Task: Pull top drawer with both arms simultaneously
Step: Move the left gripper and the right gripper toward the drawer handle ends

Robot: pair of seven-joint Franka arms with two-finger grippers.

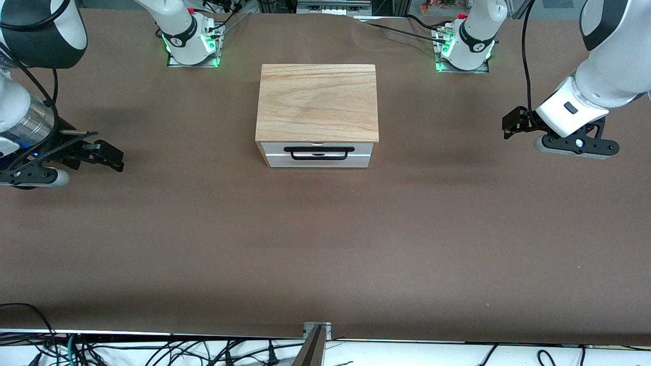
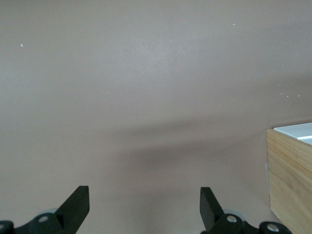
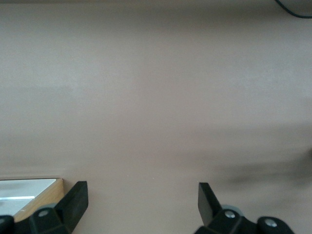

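White-fronted and shallow, the top drawer [image 1: 318,154] sits shut in a light wooden box [image 1: 318,101] that stands in the middle of the brown table [image 1: 325,244], between the two robot bases. Its face is turned toward the front camera, and a wide black bar handle [image 1: 319,153] runs across it; the handle's long axis lies parallel to the table's long edge, from one arm's end toward the other's. Nothing touches the drawer yet. The right gripper [image 1: 109,155] hangs over bare table toward the right arm's end, well apart from the box, its fingers spread wide with nothing between them, as the right wrist view shows [image 3: 141,200]. The left gripper [image 1: 513,122] hangs over the table toward the left arm's end, also well away, likewise wide open and empty [image 2: 144,202]. The step in hand appears to be the approach. To do it well, both grippers would likely need to come in front of the drawer face, each taking its own half of the bar, close on it together, then draw straight toward the front camera at an even pace so the drawer does not skew or drag the box.
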